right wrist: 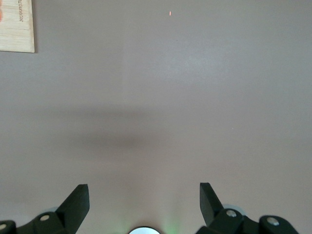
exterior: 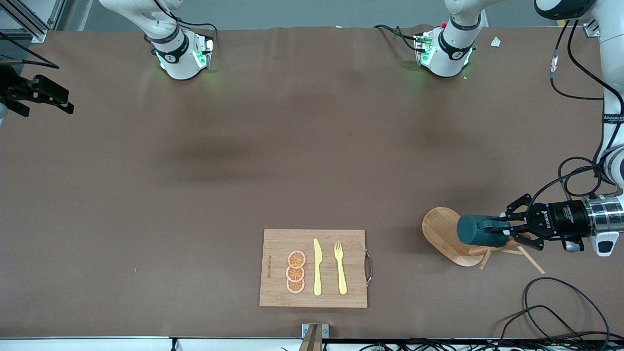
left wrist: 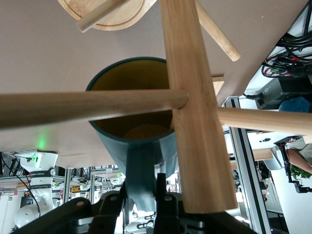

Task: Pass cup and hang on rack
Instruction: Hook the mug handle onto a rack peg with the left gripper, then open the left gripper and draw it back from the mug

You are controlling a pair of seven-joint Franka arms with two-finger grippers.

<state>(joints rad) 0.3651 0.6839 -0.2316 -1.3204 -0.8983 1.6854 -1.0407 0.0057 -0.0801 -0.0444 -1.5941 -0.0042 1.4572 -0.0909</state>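
Brown matting covers the table, and at the left arm's end the left gripper [exterior: 507,228] pinches the cup [exterior: 480,230] by its handle, jaws pressed onto it, holding it on its side over the rack [exterior: 451,236]. In the left wrist view the cup's mouth [left wrist: 134,95] sits just ahead of the jaws, with one peg [left wrist: 87,107] crossing in front of it and the central post [left wrist: 192,105] right beside. The pass looks done; what remains is hooking the handle over a peg and letting go. The right gripper [right wrist: 144,202] waits over bare table at its own end, jaws spread and empty.
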